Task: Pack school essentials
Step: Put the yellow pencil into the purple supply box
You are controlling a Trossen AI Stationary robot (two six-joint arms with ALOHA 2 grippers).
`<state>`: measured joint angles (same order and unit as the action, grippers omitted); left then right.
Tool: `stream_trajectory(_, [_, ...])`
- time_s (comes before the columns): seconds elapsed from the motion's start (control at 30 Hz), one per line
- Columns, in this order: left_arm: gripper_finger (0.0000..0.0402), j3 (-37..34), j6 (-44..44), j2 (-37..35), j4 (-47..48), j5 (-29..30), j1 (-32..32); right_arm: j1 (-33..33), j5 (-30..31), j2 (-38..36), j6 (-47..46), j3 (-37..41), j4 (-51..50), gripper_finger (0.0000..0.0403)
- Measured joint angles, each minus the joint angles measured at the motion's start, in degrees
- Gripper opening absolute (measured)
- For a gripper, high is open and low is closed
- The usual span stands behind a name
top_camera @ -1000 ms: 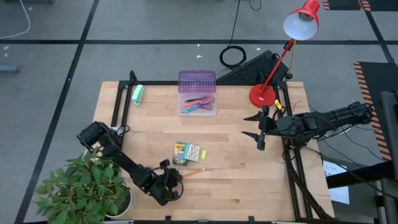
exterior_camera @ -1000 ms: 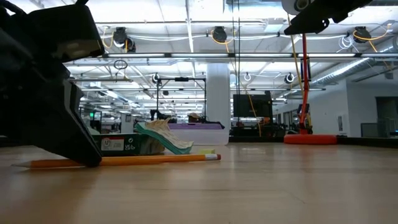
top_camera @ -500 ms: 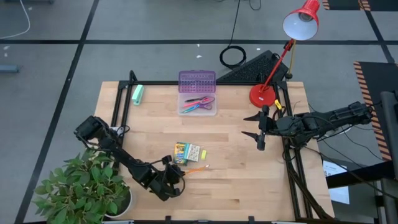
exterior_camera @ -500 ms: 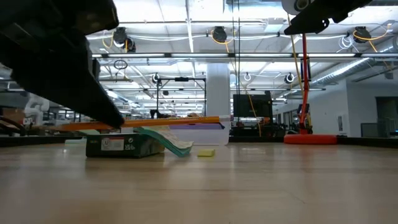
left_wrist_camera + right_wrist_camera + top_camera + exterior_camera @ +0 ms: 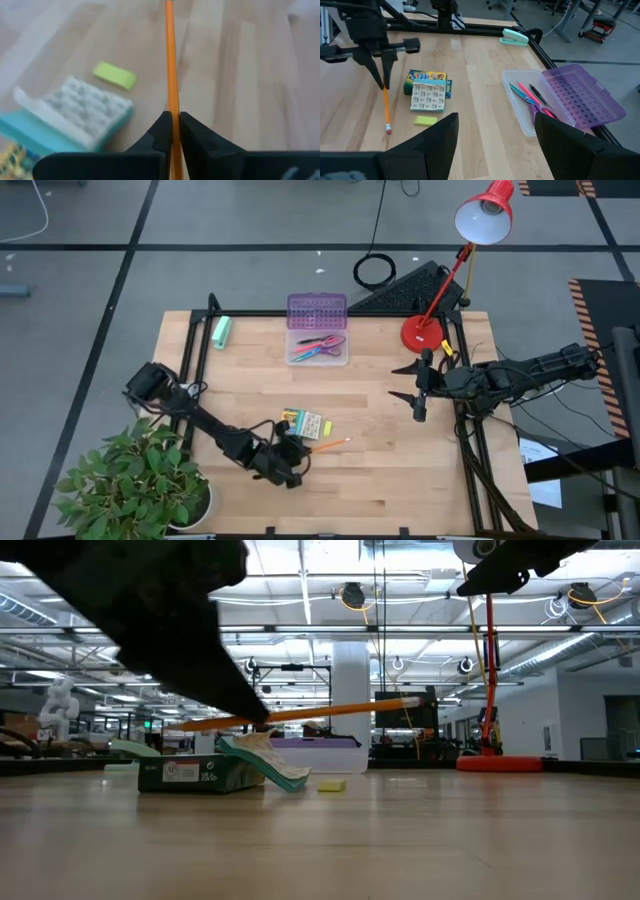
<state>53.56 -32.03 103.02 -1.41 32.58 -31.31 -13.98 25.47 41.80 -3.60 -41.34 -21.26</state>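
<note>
Orange wooden pencil (image 5: 328,446) now lifted clear of the light wooden table (image 5: 380,470), pinched near its middle between the closed fingers of the left gripper (image 5: 293,458); a second ago lying flat on the boards, half a second ago just rising. Carried above and near the yellow-green crayon box (image 5: 291,420), white stationery pad (image 5: 311,425) and small yellow piece (image 5: 327,428). Pick-up apparently done; transport to the clear plastic box with purple lid (image 5: 319,347), far centre, already holding pens and scissors, likely next. Right gripper (image 5: 414,383) waiting at the right edge, fingers spread apart, holding nothing.
</note>
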Motion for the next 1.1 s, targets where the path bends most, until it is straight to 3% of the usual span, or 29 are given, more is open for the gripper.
stream_trajectory(0.37, [0.0031,0.02,10.65,-0.02,-8.27,-3.30,7.10,0.00,0.00,-0.02,0.00,0.00,-0.02,0.0256])
stream_trajectory(0.83, [0.0031,0.07,19.37,-0.10,-15.80,-13.13,15.99,0.00,0.00,0.00,0.00,0.00,-0.04,0.0256])
stream_trajectory(1.1, [0.0031,0.09,23.22,-0.63,-16.21,-15.35,20.59,0.00,0.00,-0.02,-0.15,0.00,-0.41,0.0256])
